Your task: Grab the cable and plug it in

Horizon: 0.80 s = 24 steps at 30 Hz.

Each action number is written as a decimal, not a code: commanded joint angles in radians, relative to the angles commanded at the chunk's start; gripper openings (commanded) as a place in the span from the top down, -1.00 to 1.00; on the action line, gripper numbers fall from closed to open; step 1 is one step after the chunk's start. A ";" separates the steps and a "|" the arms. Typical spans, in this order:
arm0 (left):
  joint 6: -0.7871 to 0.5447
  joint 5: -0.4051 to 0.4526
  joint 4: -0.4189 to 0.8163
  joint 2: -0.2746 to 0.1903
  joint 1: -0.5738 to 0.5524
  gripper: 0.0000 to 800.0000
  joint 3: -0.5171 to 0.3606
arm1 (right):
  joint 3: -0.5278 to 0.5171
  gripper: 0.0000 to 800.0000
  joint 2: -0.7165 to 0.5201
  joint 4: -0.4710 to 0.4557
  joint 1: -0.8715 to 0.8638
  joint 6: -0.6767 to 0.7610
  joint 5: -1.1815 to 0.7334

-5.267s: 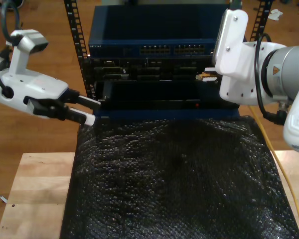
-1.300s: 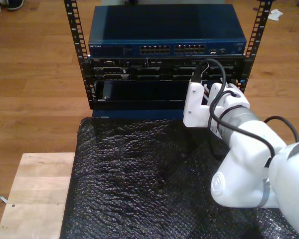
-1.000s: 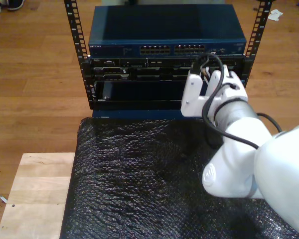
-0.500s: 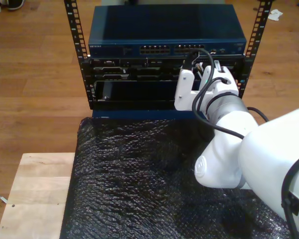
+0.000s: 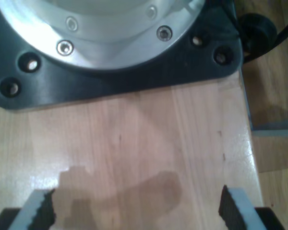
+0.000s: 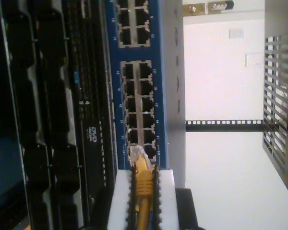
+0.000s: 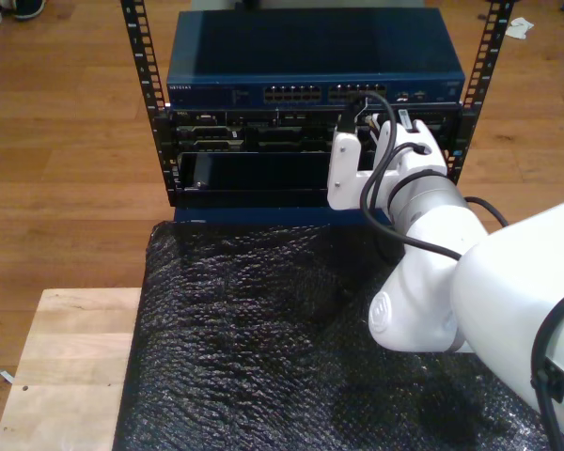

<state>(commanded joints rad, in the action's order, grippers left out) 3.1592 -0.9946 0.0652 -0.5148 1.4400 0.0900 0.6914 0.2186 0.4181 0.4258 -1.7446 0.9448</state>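
Cable work is at the rack (image 7: 150, 103), the largest thing before us, which stands past the far edge of the black mat (image 7: 263, 338) on the desk (image 7: 66, 348). On the rack's front sits the blue switch (image 7: 310, 70), with its rows of ports (image 6: 137, 103). Our second gripper (image 6: 143, 191), on the big white arm reaching in from the exterior view's right, pinches the cable (image 6: 143, 184) between its white pads, and the clear plug (image 6: 137, 154) juts out just beside the lowest ports in the second wrist view, seemingly not yet seated. Our first gripper (image 5: 134, 211) is spread wide over bare wood, beside a black arm base (image 5: 115, 62), holding nothing. We judge the cable light and limp along its length, so it is best held as now, right behind the plug, where the boot is stiffest. The plug is small, slick and has a brittle latch, so we expect it to want square alignment and gentle pressure.
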 joint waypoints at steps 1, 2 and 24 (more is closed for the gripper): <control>0.000 0.000 0.000 0.000 0.000 -1.00 0.000 | -0.002 1.00 0.000 -0.008 0.000 -0.006 0.002; 0.000 0.000 0.000 -0.002 0.000 -1.00 0.000 | -0.003 1.00 0.000 -0.023 0.000 -0.006 0.000; 0.000 0.000 0.000 0.000 0.000 -1.00 0.000 | 0.046 1.00 0.020 -0.107 -0.032 -0.003 -0.032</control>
<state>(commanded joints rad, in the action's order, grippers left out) 3.1592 -0.9946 0.0652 -0.5148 1.4400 0.0900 0.7374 0.2386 0.3107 0.3936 -1.7476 0.9126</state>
